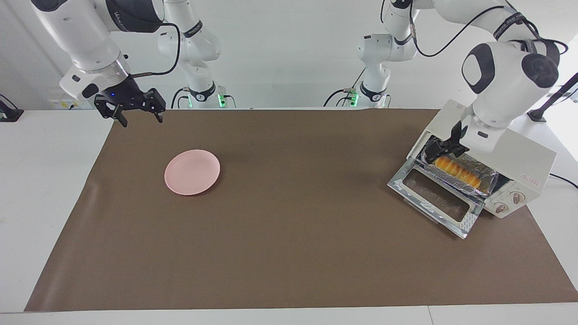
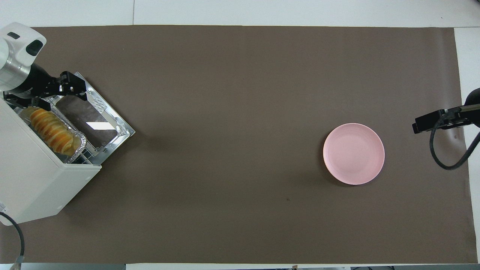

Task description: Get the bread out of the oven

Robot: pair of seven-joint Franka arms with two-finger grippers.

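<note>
The cream-white oven point(image 1: 519, 155) stands at the left arm's end of the table with its glass door point(image 1: 433, 203) dropped open. The yellow-orange bread point(image 1: 456, 170) lies in a crinkled foil tray point(image 1: 490, 174) at the oven's mouth. It also shows in the overhead view point(image 2: 50, 129), beside the oven body point(image 2: 33, 183). My left gripper point(image 1: 443, 148) is open and hangs close over the tray and the bread, holding nothing; in the overhead view the left gripper point(image 2: 47, 98) is over the door's hinge edge. I cannot tell whether it touches the bread. My right gripper point(image 1: 135, 113) is open and empty, and waits raised at the right arm's end.
A round pink plate point(image 1: 192, 172) lies on the brown mat point(image 1: 293, 234) toward the right arm's end; the plate point(image 2: 353, 153) has nothing on it. The open door point(image 2: 93, 120) juts out onto the mat in front of the oven. A black cable point(image 1: 564, 180) runs from the oven.
</note>
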